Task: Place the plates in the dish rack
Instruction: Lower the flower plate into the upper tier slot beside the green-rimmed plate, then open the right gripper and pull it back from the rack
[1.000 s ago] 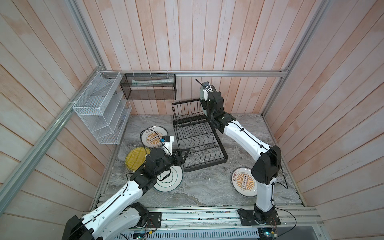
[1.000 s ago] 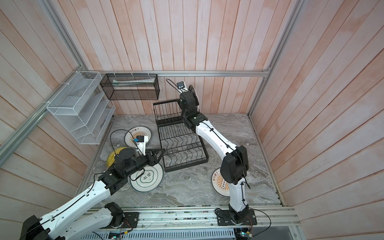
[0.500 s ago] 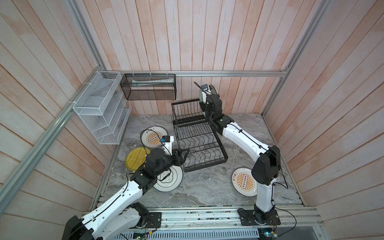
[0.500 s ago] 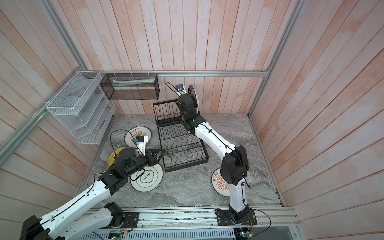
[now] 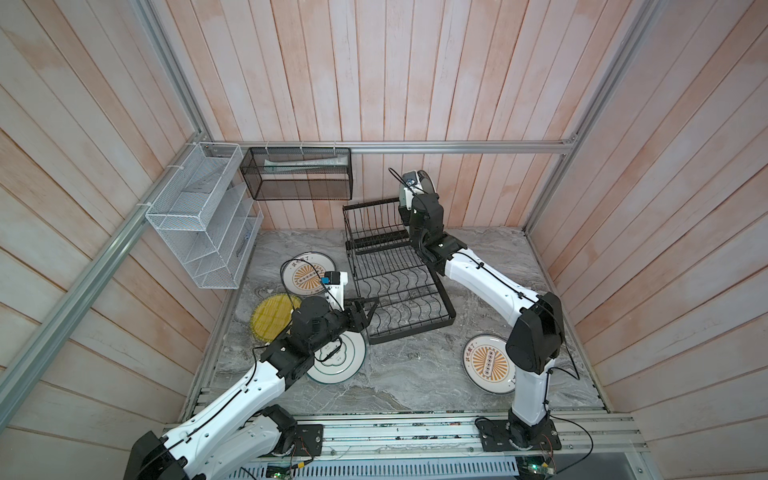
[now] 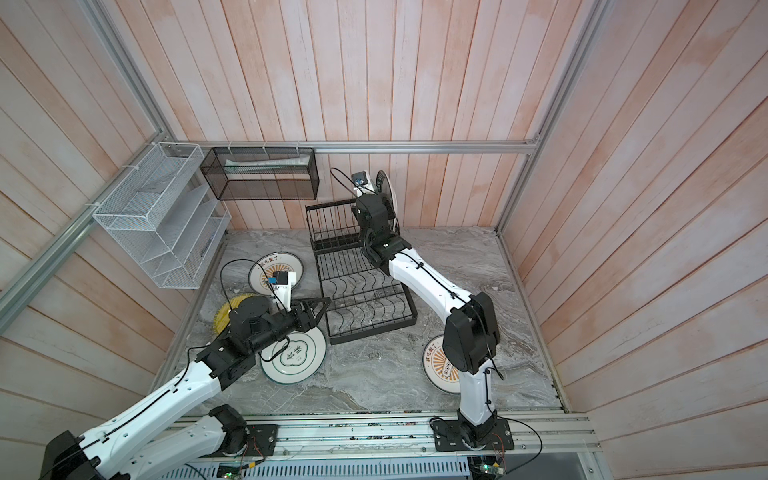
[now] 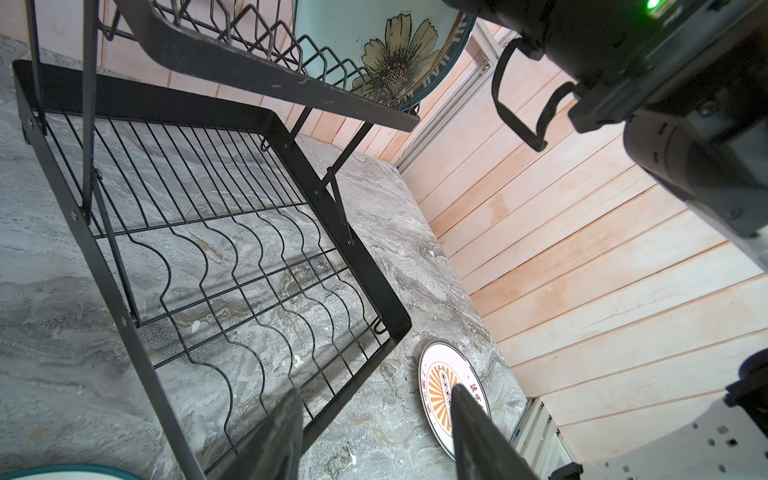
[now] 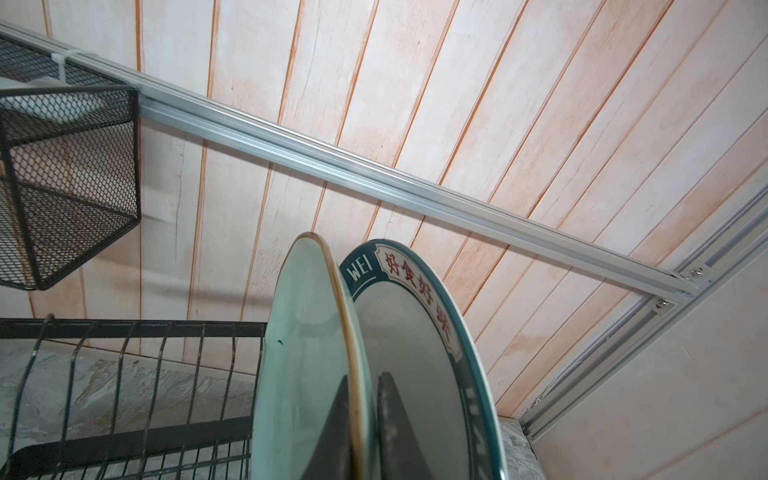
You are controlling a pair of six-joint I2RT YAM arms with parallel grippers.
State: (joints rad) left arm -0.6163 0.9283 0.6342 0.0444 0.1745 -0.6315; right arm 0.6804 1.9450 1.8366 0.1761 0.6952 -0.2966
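At the lower left of both top views the left gripper (image 5: 371, 313) (image 6: 323, 311) hangs at the left edge of the dish rack (image 5: 399, 291), with the green-ringed plate (image 5: 338, 361) just below it in the frame. Only the left wrist view shows its fingers (image 7: 282, 436) half spread with nothing between them. Left of centre, the yellow ribbed plate (image 5: 272, 318) and a sunburst plate (image 5: 307, 276) lie flat on the table (image 5: 415, 382). A second sunburst plate (image 5: 486, 363) lies at the lower right, partly behind the right arm (image 5: 482, 278). In the top views the right gripper (image 8: 365, 376) hides most of the racked plates. Its wrist view shows the mint floral plate (image 8: 307, 353) and the dark-lettered plate (image 8: 415, 332) standing on edge, side by side, in the rack's upper basket. One finger sits on each side of the mint plate's rim, set narrow; whether they press it I cannot tell. Compared with a second ago, the right wrist sits slightly lower in the top views, while the left arm (image 5: 249, 386) and the four flat plates are unchanged.
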